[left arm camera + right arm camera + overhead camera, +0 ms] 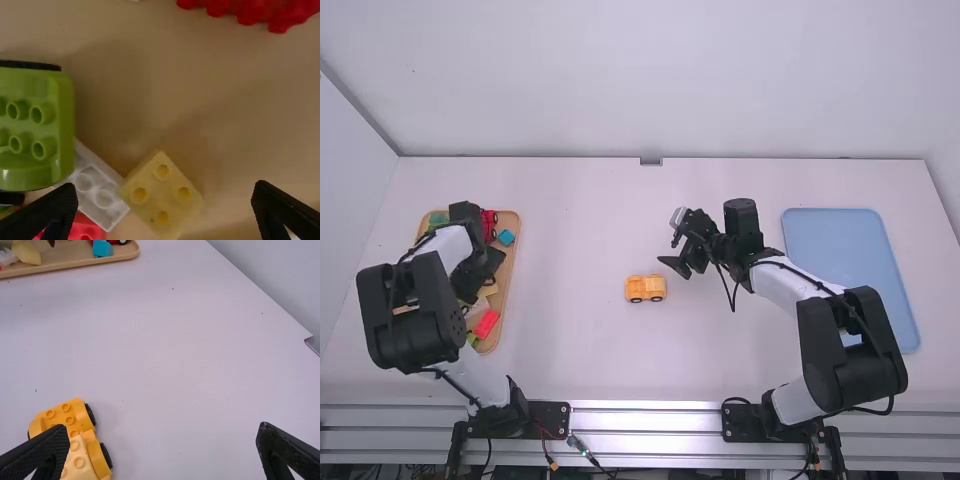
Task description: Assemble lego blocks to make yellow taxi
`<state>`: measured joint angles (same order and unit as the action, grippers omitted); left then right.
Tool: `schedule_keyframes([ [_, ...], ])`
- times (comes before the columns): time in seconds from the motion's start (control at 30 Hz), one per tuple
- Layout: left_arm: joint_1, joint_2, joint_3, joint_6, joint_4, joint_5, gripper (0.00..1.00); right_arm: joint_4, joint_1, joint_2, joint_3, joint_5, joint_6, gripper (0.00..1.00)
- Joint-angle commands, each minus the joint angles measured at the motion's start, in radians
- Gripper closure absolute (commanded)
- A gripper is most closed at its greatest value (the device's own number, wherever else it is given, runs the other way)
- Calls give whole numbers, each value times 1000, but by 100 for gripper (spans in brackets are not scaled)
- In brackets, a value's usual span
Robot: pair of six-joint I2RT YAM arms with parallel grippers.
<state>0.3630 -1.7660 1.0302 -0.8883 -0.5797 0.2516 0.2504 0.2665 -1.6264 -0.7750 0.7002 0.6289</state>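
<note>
High view: white table, pale wall behind.

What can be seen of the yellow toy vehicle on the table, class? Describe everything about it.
The yellow toy vehicle looks like glossy plastic: an orange-yellow base with round studs on top, dark wheels along its sides, and a paler yellow block seated on one end, with studs of its own. It stands upright on its wheels near the middle of the white table, to the left of the right gripper. Apart from the table, nothing appears to touch it.
</note>
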Motion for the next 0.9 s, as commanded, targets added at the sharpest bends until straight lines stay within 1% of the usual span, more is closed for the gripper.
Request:
schedule_keyframes([
  [0.0,3,-14,8,-65,-5,-52,9,-5,3,11,-17,8,-4,1],
  [0.07,4,-14,7,-69,1,-70,10,-5,3,11,-17,9,-4,1],
  [0.1,3,-14,4,-69,8,-80,8,-4,3,11,-17,9,-4,1],
  [0.2,-4,-14,-22,-93,42,-78,12,-4,3,11,-17,5,-4,1],
  [0.27,-4,-14,-56,-146,84,-58,14,-4,3,11,-17,6,-4,1],
  [0.4,-4,-14,-124,-126,235,-61,15,-5,3,11,-17,5,-4,1],
  [0.53,-2,-14,-154,-125,299,-60,17,-5,3,11,-17,5,-4,1],
  [0.67,-3,-14,-148,-127,294,-61,17,-4,3,11,-17,6,-4,1],
  [0.73,-2,-14,-137,-133,259,-82,22,-3,3,11,-17,9,-4,1],
  [0.87,-3,-14,-137,-137,229,-87,24,-4,3,11,-17,8,-4,1],
])
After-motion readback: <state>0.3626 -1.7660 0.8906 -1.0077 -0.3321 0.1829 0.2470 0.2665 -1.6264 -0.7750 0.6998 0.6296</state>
